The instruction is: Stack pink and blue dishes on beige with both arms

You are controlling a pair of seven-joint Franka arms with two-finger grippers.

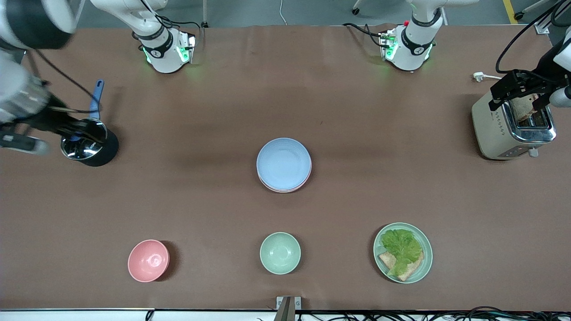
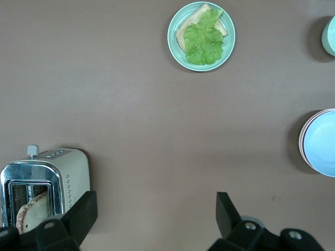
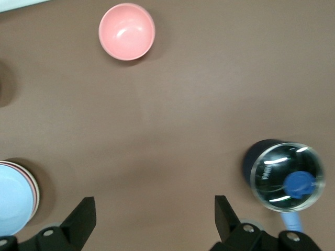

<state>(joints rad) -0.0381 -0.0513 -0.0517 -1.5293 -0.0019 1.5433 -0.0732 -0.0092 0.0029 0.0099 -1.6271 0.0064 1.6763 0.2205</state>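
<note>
The light blue plate (image 1: pixel 283 162) lies on top of a stack at the table's middle. The pale pink plate's rim (image 1: pixel 281 190) shows just under it. The beige plate is hidden; I cannot tell what lies below the pink one. The same stack shows at the edge of both wrist views, as blue plate (image 2: pixel 322 142) and blue plate (image 3: pixel 11 203). My left gripper (image 1: pixel 517 91) (image 2: pixel 154 206) hangs open and holds nothing, over the toaster's end of the table. My right gripper (image 1: pixel 51 125) (image 3: pixel 154 209) is open too and holds nothing, up beside the dark saucepan.
A toaster (image 1: pixel 513 129) (image 2: pixel 47 178) with bread in its slot stands at the left arm's end. A dark saucepan with a blue handle stands at the right arm's end. Nearest the front camera lie a pink bowl (image 1: pixel 148 260), a mint bowl (image 1: pixel 280 253) and a lettuce plate (image 1: pixel 403 252).
</note>
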